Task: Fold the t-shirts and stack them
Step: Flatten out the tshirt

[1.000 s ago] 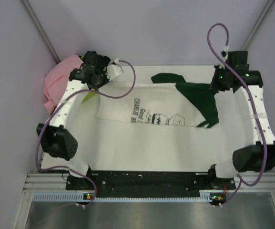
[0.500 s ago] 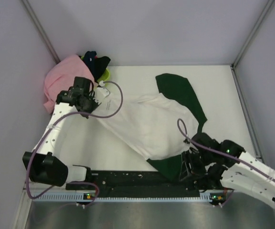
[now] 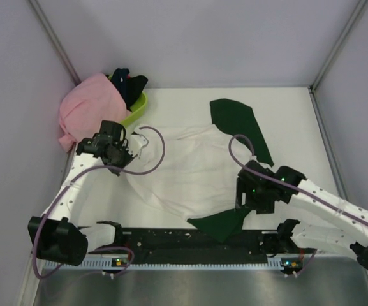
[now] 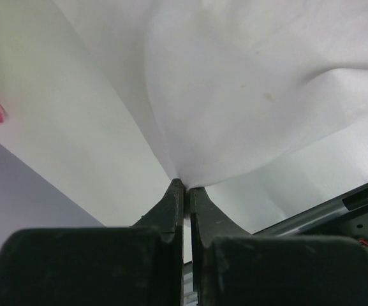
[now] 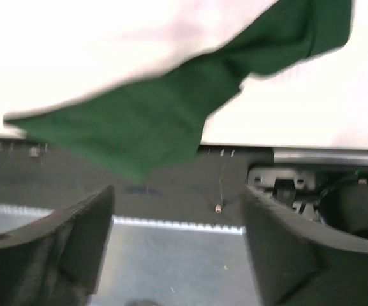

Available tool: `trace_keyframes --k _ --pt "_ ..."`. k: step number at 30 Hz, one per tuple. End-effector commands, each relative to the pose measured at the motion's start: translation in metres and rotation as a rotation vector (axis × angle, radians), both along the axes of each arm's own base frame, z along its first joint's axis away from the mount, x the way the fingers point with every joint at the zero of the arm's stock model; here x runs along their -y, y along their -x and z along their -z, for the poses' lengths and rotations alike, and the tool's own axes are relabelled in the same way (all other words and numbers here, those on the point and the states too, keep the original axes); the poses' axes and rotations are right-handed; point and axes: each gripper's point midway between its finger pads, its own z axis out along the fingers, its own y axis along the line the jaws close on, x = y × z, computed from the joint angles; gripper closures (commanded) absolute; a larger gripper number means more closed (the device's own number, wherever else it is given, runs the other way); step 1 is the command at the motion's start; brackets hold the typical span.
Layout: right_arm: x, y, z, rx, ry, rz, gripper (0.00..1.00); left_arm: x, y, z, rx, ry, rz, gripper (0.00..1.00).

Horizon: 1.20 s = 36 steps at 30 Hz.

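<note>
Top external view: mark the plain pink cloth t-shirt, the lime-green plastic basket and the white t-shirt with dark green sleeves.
plain pink cloth t-shirt [image 3: 85,108]: top external view, middle of the heap.
lime-green plastic basket [image 3: 136,109]: top external view, its near rim.
white t-shirt with dark green sleeves [image 3: 190,169]: top external view, white body panel.

Top external: high, behind the arm bases [image 3: 196,241], looking straight down on the whole table [image 3: 292,111].
Left wrist: very near, looking along its fingers [image 4: 172,204] at the white t-shirt [image 4: 247,76].
Right wrist: near, blurred, facing the table's near edge.
Shared: that t-shirt, in all three.
</note>
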Motion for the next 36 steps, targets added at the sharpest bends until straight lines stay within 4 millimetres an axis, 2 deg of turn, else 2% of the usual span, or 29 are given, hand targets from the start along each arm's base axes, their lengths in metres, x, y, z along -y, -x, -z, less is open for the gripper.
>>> trace_keyframes --k 1,2,3,5,7,8,10,12,14,17,19,21,23,27,28,30,32,36 --pt "0.016 -0.062 0.019 0.108 0.078 0.001 0.4 0.005 -0.004 -0.002 0.051 0.035 0.001 1.0" --pt "0.018 -0.065 0.028 0.076 0.054 0.019 0.49 0.004 -0.003 -0.002 0.053 0.033 0.0 1.0" --pt "0.02 -0.068 0.036 0.055 0.045 0.023 0.54 0.004 -0.003 -0.002 0.057 0.034 -0.004 1.0" --pt "0.018 -0.072 0.051 0.032 0.029 0.032 0.55 0.005 -0.002 -0.001 0.056 0.039 -0.008 1.0" --pt "0.011 -0.074 0.066 -0.005 0.012 0.024 0.48 0.006 -0.002 0.001 0.056 0.047 -0.014 1.0" --pt "0.015 -0.076 0.073 -0.017 0.038 0.028 0.46 0.006 -0.002 0.003 0.054 0.048 -0.013 1.0" --pt "0.032 -0.09 0.078 0.0 0.115 0.064 0.46 0.006 -0.002 0.007 0.047 0.045 -0.016 1.0" --pt "0.045 -0.106 0.072 0.034 0.136 0.112 0.44 0.005 0.001 0.01 0.029 0.039 -0.013 1.0" --pt "0.055 -0.113 0.068 0.056 0.129 0.164 0.31 0.003 0.003 0.012 0.019 0.028 -0.012 1.0" --pt "0.075 -0.119 0.077 0.062 0.116 0.255 0.26 0.005 0.004 0.015 0.003 0.035 -0.013 1.0" --pt "0.083 -0.131 0.088 0.07 0.08 0.309 0.26 0.008 0.004 0.019 -0.009 0.049 -0.012 1.0" --pt "0.087 -0.155 0.091 0.089 0.063 0.317 0.27 0.01 0.004 0.028 -0.032 0.058 -0.008 1.0" --pt "0.093 -0.204 0.067 0.168 0.112 0.268 0.27 0.01 0.01 0.038 -0.068 0.053 0.009 1.0" --pt "0.108 -0.291 0.027 0.301 0.262 0.088 0.24 0.001 0.048 0.07 -0.233 0.002 0.057 1.0" --pt "0.109 -0.311 0.023 0.301 0.296 0.026 0.22 -0.002 0.061 0.077 -0.274 -0.01 0.066 1.0" --pt "0.104 -0.343 0.026 0.291 0.318 -0.097 0.21 -0.008 0.085 0.088 -0.35 -0.028 0.082 1.0" --pt "0.1 -0.375 0.029 0.308 0.337 -0.193 0.18 -0.01 0.099 0.095 -0.385 -0.031 0.075 1.0" --pt "0.098 -0.433 0.049 0.316 0.382 -0.266 0.15 -0.006 0.096 0.097 -0.391 -0.012 0.026 1.0"
